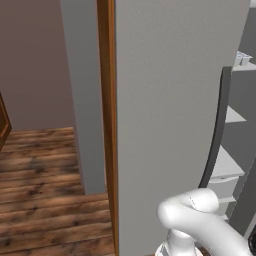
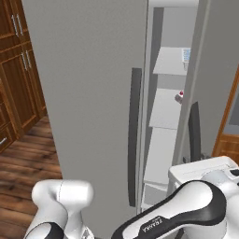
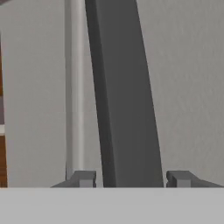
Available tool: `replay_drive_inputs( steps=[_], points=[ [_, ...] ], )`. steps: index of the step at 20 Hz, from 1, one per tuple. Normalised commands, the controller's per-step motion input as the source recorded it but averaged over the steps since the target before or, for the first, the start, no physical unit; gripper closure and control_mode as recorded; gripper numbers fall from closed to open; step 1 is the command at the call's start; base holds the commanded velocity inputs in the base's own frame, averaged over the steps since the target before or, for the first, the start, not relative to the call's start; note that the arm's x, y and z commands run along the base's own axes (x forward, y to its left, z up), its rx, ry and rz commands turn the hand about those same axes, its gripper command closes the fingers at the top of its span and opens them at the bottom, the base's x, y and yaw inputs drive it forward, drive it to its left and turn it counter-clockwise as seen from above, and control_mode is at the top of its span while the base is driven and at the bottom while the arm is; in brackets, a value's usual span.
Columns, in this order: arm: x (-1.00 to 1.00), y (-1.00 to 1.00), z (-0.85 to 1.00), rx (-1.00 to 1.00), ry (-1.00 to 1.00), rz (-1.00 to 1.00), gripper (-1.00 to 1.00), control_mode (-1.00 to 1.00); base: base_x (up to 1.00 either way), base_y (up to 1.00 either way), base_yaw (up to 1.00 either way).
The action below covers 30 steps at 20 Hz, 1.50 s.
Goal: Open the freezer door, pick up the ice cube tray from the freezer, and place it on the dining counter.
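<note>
Gripper (image 3: 130,178) straddles freezer door handle, jaws apart, not clamped.

Tips sit either side of the dark bar handle (image 3: 124,92) w/ gaps both sides; nothing held. Freezer door (image 2: 88,93) fills the space behind and around the gripper, swung partly open, so step one looks partway or nearly done. Freezer (image 2: 168,116) interior w/ white shelves shows thru the gap beyond the door edge. Ice cube tray (image 2: 186,54) sits on an upper shelf, well above and past the gripper, untouched. Left: widen door if needed, grab tray, carry to dining counter.
</note>
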Motion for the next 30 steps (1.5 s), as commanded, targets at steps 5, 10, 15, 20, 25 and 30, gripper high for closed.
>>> replay_drive_inputs(
  steps=[5, 10, 15, 20, 25, 30],
  points=[
    [-0.02, 0.00, 0.00, 0.00, 0.00, 0.00, 1.00, -1.00, 0.00, 0.00, 0.00],
    [0.00, 0.00, 0.00, 0.00, 0.00, 0.00, -1.00, -1.00, 0.00, 0.00, 0.00],
    [0.00, 0.00, 0.00, 0.00, 0.00, 0.00, -1.00, -1.00, 0.00, 0.00, 0.00],
    [-0.20, 0.00, 0.00, 0.00, 0.00, -0.02, -1.00, -1.00, 0.00, 0.00, 0.00],
    [-0.93, 0.15, 0.00, 0.00, 0.00, -0.24, -1.00, -1.00, 0.00, 0.00, 0.00],
    [-0.76, 0.33, 0.11, 0.00, 0.00, -0.38, -1.00, -1.00, 0.00, 0.00, 0.00]
  ],
)
